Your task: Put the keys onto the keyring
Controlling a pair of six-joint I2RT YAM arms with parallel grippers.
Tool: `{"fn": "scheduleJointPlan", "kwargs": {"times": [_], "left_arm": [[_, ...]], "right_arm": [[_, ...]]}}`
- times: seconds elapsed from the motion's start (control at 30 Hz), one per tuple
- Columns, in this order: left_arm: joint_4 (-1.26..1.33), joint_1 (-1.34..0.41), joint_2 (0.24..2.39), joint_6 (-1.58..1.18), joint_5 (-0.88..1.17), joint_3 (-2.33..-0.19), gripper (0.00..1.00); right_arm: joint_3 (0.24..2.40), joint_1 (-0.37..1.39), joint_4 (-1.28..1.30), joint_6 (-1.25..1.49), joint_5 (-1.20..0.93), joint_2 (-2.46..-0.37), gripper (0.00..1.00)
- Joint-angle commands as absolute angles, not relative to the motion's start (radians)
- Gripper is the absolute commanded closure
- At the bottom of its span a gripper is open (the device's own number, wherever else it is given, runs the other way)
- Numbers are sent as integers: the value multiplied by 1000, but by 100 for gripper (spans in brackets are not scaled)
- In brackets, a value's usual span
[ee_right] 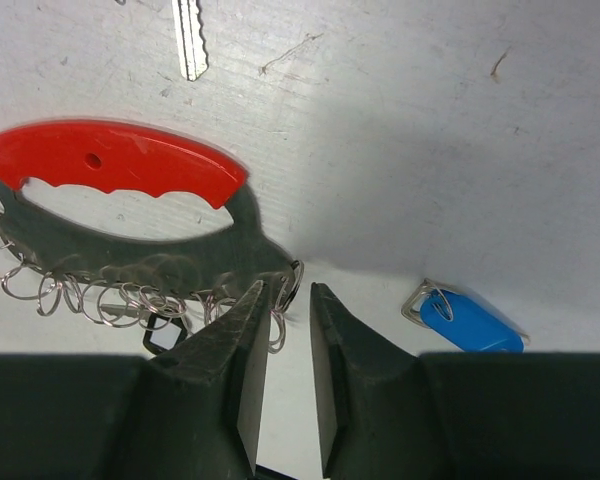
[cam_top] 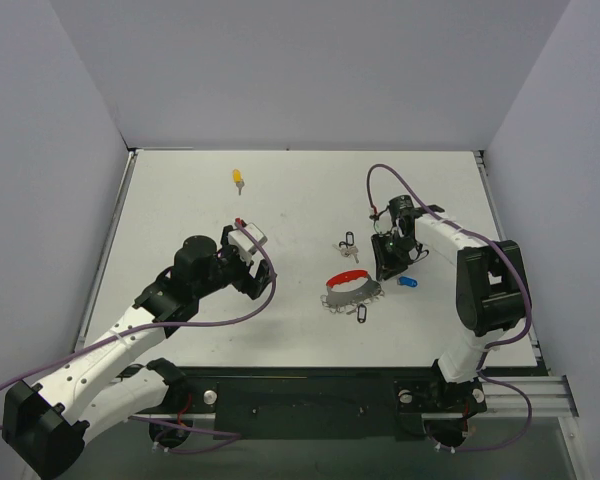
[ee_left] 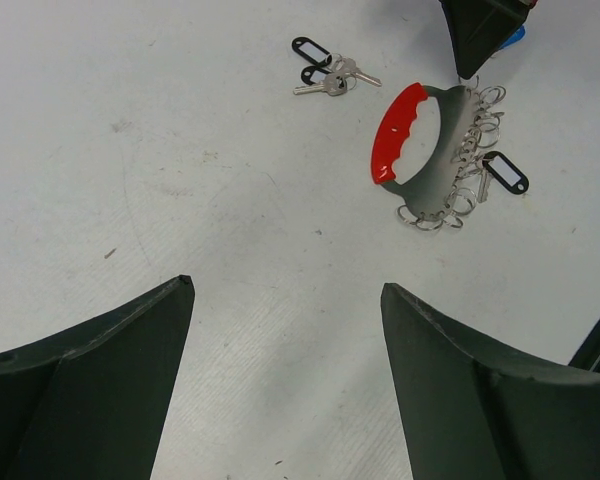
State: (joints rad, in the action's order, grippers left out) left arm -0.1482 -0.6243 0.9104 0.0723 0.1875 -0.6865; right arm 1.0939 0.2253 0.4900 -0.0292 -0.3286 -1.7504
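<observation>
The keyring (cam_top: 352, 288) lies mid-table: a grey metal loop with a red arc (ee_right: 110, 170) and several small silver rings (ee_left: 460, 190) dangling. My right gripper (ee_right: 288, 288) is down at its right end, jaws a narrow gap apart around one small end ring (ee_right: 298, 280), not pressed on it. The blue key (ee_right: 470, 322) lies on the table just right of the fingers, untouched. A black-tagged key (ee_left: 505, 172) hangs on the keyring. My left gripper (ee_left: 286, 285) is wide open over bare table, left of the keyring, holding nothing.
Two black-tagged keys (cam_top: 346, 243) lie just beyond the keyring. A yellow key (cam_top: 238, 178) sits far back left. Grey walls close in the table (cam_top: 180, 220) at the back and on both sides.
</observation>
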Motion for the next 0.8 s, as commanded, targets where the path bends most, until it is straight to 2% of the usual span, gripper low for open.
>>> {"fn": "scheduleJointPlan", "kwargs": {"times": [0.0,0.37,0.57,0.67,0.77], "left_arm": [[-123,-618,908,87,215,-696,14],[-120,-615,910,86,233,-695,16],[-121,-617,908,87,236,-695,16],[-121,-617,910,87,238,-695,16],[-121,-618,908,89,241,-693,16]], "right_arm": [[1129,233,537,-20,-316,-1759,83],[1140,244,560,-20,-311,-1783,85],[1143,247,568,-23,-311,-1786,92],[1147,249,575,-29,-316,-1787,100],[1150,250,583,-37,-327,-1783,100]]}}
